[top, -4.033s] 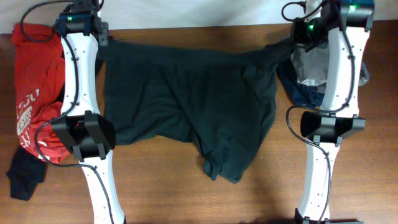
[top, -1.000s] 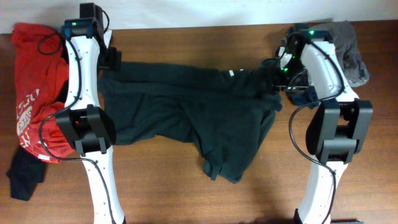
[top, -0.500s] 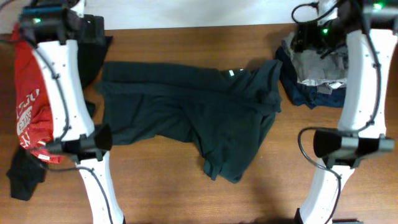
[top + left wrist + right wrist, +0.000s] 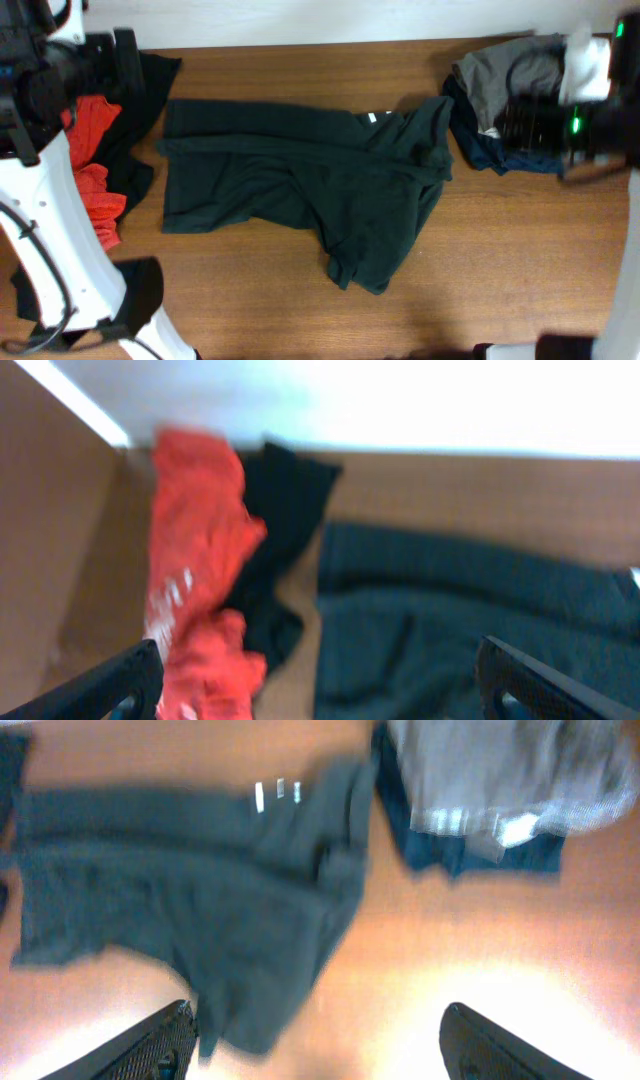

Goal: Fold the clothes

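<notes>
- My left tool [image 4: 335,685] hangs above the left end with its fingers spread wide and nothing between them.
- Under it lies a red cloth garment [image 4: 195,580], with a plain black garment [image 4: 275,510] touching it.
- My right tool [image 4: 327,1040] is also wide apart and empty.
- The large dark cloth T-shirt [image 4: 300,185] lies rumpled mid-way along the brown wooden surface [image 4: 300,65]. Neither tool holds it.
- At the right end, a grey garment [image 4: 505,75] rests on a navy one [image 4: 478,152], just beside the T-shirt.
</notes>
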`<state>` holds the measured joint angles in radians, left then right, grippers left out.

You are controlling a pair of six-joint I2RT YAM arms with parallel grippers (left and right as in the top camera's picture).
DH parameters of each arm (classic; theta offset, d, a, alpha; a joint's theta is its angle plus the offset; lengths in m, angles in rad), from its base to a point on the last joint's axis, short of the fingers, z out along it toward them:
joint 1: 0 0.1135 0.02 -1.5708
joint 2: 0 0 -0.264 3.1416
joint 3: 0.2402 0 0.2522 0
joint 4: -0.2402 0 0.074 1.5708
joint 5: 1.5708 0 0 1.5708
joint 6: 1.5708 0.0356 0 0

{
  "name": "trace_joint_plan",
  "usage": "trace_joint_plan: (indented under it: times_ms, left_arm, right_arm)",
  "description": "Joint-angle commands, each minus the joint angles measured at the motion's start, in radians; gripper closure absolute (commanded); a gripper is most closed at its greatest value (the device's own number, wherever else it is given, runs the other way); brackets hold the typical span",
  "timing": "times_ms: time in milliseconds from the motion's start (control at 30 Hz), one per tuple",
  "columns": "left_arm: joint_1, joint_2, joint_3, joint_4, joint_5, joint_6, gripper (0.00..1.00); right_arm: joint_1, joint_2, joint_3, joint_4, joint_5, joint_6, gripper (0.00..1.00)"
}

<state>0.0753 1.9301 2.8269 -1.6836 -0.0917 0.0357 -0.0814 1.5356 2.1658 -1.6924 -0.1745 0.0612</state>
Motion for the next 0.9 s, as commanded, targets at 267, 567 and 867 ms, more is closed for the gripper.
trace_joint_plan:
  times_ms: [267, 567, 867]
  left_arm:
    - [0.006, -0.222, -0.786, 0.027, -0.002, -0.182, 0.01]
    - [-0.019, -0.222, -1.160, 0.197, -0.034, -0.266, 0.02]
    - [-0.018, -0.222, -1.442, 0.435, -0.088, -0.283, 0.05]
  right_arm:
    - [0.162, -0.114, -0.784, 0.298, -0.106, 0.130, 0.18]
    - [0.245, -0.106, -1.104, 0.592, -0.143, 0.185, 0.18]
    - [0.245, -0.091, -1.202, 0.726, -0.140, 0.183, 0.18]
